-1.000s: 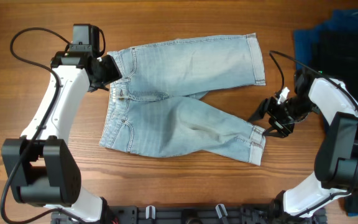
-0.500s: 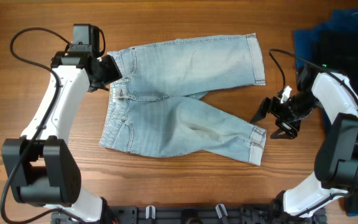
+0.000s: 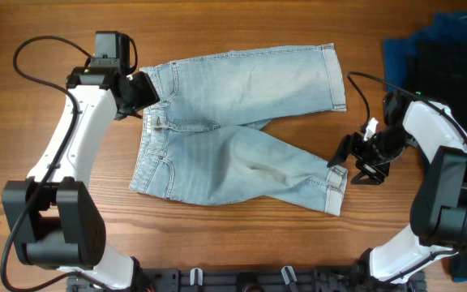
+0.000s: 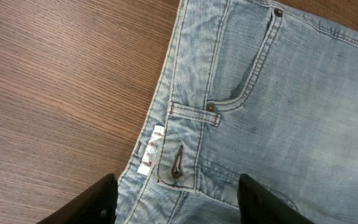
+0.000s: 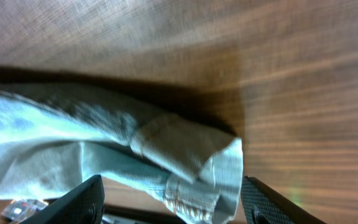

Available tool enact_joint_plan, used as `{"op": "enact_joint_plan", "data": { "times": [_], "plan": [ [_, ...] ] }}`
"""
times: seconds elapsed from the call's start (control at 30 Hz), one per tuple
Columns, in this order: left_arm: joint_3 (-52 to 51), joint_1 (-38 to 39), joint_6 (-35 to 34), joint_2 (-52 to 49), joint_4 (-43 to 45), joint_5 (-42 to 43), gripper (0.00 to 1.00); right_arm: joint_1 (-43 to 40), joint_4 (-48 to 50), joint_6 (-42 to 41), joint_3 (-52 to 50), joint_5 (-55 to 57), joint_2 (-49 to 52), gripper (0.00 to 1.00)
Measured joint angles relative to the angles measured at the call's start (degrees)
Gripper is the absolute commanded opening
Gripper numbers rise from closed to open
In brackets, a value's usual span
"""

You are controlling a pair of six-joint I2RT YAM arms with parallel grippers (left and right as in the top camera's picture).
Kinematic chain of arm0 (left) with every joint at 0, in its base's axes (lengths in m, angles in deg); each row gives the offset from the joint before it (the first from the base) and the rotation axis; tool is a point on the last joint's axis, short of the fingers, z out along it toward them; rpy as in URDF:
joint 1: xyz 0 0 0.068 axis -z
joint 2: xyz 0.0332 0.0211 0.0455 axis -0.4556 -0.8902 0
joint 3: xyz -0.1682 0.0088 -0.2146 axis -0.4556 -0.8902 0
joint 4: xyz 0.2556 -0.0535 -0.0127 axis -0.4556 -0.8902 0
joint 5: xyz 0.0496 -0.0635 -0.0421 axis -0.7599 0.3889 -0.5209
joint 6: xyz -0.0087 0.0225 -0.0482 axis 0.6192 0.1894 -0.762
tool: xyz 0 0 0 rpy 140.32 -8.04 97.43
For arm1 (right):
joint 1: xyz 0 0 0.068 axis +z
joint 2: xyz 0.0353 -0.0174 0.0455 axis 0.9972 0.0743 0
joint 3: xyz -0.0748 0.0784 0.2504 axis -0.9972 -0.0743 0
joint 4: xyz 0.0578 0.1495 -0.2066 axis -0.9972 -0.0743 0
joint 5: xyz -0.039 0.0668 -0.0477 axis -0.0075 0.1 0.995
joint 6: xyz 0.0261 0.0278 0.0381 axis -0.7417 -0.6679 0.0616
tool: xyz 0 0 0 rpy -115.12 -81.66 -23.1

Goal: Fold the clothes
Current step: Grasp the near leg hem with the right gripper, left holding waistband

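Faded denim shorts [image 3: 242, 154] lie flat on the wooden table [image 3: 233, 32], stretched between the two grippers. Their waistband sits directly beneath the left gripper [image 3: 146, 91], whose fingers are spread apart above it. The cuff of the leg nearer the robot lies between the parted fingers of the right gripper [image 3: 351, 165], not clamped. Beyond the right arm sit a dark blue cloth [image 3: 396, 57] and a black garment [image 3: 452, 65].

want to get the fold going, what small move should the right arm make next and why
Probably ease the right pincer a little further onto the near leg's cuff and close on it. Its jaws stand open, the wrist view shows the cuff lying between them unclamped, and the shorts lie spread out, not yet folded.
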Motion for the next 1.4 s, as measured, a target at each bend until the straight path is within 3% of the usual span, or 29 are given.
{"op": "enact_joint_plan", "data": {
  "times": [0.7, 0.8, 0.9, 1.13, 1.3, 1.4],
  "plan": [
    [0.00, 0.00, 0.00, 0.00, 0.04, 0.00, 0.63, 0.00, 3.98, -3.30, -0.07, -2.40, 0.00, 0.75],
    [0.00, 0.00, 0.00, 0.00, 0.04, 0.00, 0.63, 0.00, 3.89, -4.24, -0.07, -2.45, 0.00, 0.70],
    [0.00, 0.00, 0.00, 0.00, 0.04, 0.00, 0.64, 0.00, 4.17, -5.03, -0.07, -2.62, 0.00, 0.56],
    [0.00, 0.00, 0.00, 0.00, 0.04, 0.00, 0.65, 0.00, 4.72, -6.12, -0.07, -2.64, 0.00, 0.54],
    [0.00, 0.00, 0.00, 0.00, 0.04, 0.00, 0.66, 0.00, 4.68, -7.56, -0.07, -5.92, 0.00, 0.61],
    [0.00, 0.00, 0.00, 0.00, 0.04, 0.00, 0.66, 0.00, 4.66, -7.82, -0.07, -7.80, 0.00, 0.72]
  ]
}}
